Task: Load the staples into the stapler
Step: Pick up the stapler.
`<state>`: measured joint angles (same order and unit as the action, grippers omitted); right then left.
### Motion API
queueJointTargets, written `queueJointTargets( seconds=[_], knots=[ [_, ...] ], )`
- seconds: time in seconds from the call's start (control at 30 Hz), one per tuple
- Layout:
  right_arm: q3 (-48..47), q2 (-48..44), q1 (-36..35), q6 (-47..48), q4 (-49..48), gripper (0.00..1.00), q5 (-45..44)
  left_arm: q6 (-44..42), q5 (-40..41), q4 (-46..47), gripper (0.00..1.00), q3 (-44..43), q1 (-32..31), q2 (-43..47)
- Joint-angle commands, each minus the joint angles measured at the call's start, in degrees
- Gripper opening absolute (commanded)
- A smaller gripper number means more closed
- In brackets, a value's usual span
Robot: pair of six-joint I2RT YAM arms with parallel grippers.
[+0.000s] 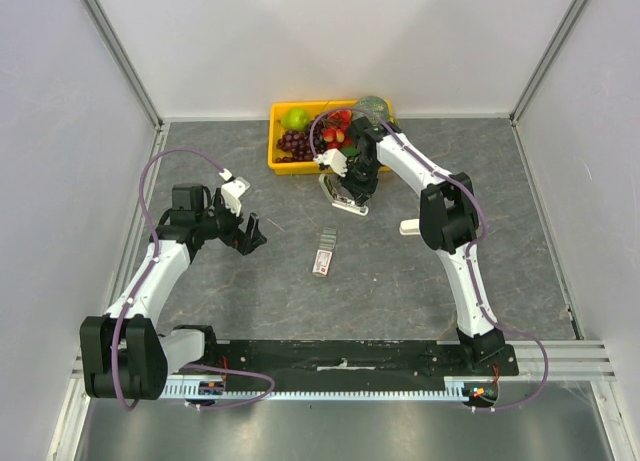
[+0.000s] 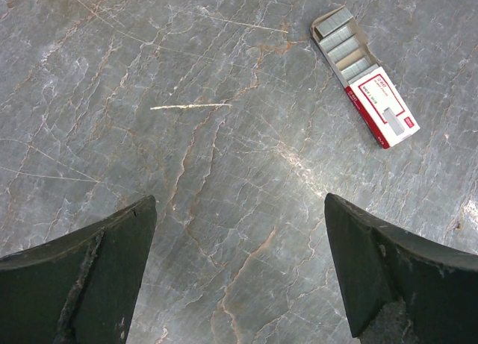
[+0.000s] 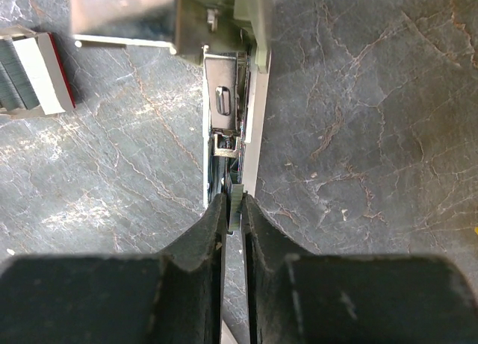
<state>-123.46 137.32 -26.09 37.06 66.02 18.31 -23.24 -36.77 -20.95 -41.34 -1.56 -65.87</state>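
The stapler lies opened in front of the basket, its metal channel running away from my right wrist camera. My right gripper is shut on a thin silvery strip of staples, held edge-up at the near end of that channel. The staples box, red and white with its tray slid out, lies mid-table; its grey strips show in the left wrist view and at the edge of the right wrist view. My left gripper hovers open over bare table, left of the box.
A yellow basket with toy fruit stands at the back centre, just behind the stapler. A small white object lies beside the right arm's elbow. Grey walls close the table at the left, the right and the back.
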Motion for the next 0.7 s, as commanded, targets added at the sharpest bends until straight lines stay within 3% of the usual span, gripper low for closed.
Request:
queueJointTargets(
  seconds=[0.0,0.67],
  knots=[
    [-0.6,-2.1,0.2,-0.3,0.8,0.17,1.6,0.1,-2.2,0.5,0.99,-0.9,0.5,0.3],
    [-1.6,-2.4,2.8,-3.8,0.0,0.2,6.3,0.0,-2.1,0.4,0.99,-0.9,0.6,0.3]
  ],
)
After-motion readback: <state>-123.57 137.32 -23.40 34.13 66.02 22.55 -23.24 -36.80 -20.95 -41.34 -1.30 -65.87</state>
